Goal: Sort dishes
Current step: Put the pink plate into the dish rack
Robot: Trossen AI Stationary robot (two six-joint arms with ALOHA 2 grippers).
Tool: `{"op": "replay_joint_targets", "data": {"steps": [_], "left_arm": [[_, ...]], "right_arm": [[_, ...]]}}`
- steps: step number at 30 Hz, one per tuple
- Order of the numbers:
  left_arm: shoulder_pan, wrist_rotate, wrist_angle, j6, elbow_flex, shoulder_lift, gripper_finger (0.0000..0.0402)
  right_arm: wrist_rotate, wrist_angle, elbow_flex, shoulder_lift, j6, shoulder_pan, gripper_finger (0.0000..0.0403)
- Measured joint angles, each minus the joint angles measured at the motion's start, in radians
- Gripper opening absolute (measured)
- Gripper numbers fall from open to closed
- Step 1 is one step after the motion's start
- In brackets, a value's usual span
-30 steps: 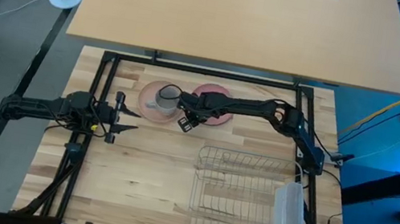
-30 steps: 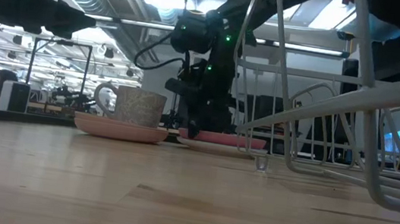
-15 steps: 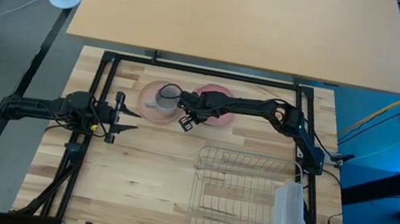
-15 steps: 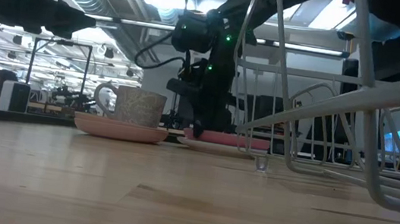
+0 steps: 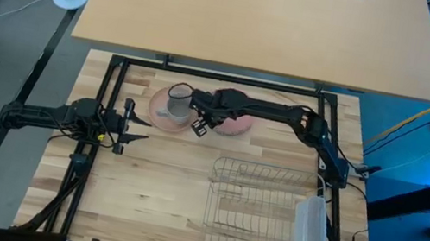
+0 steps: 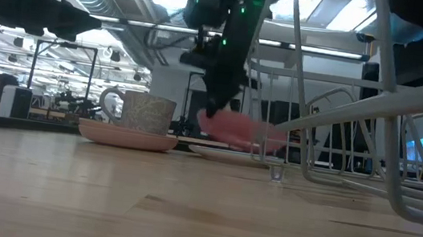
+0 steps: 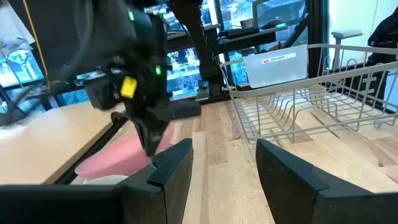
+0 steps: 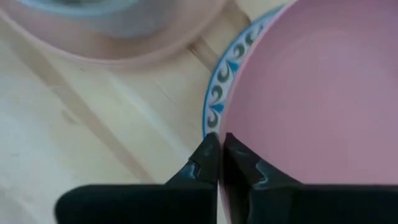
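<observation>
A salmon-pink plate [image 6: 238, 130] hangs tilted over the blue-green patterned plate [image 6: 219, 154] at the table's far middle, with my right gripper [image 8: 221, 140] shut on it. Left of it, a grey mug [image 5: 176, 102] stands on a second pink plate [image 5: 159, 111]. My left gripper [image 5: 134, 121] waits open near the table's left edge, with nothing between its fingers [image 7: 180, 165]. My right gripper pinches the pink plate's rim [image 8: 231, 127] on the side toward the mug, between its two fingers. The fingers come from above, pointing down. The held edge [image 6: 205, 118] is raised and the plate slopes down toward the rack; whether its low edge rests on the patterned plate I cannot tell.
A wire dish rack [image 5: 262, 207] stands at the near right, with a translucent plastic tray [image 5: 311, 228] at its right end. A black frame [image 5: 119, 65] runs around the table. A light wooden board [image 5: 258, 18] lies beyond the far edge.
My right gripper has shut on the pink plate's rim, then risen. The plate's held edge has come up off the patterned plate, so the plate now tilts; its other edge stays low.
</observation>
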Motion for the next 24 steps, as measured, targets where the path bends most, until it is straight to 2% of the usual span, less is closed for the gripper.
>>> {"op": "replay_joint_targets", "data": {"steps": [13,24], "left_arm": [[0.000,0.000,0.000,0.000,0.000,0.000,0.0169],[0.000,0.000,0.000,0.000,0.000,0.000,0.0169]], "right_arm": [[-0.002,-0.339,0.335,0.000,-0.119,0.000,0.0008],[-0.240,-0.462,0.338,-0.120,-0.182,0.006,0.0009]]}}
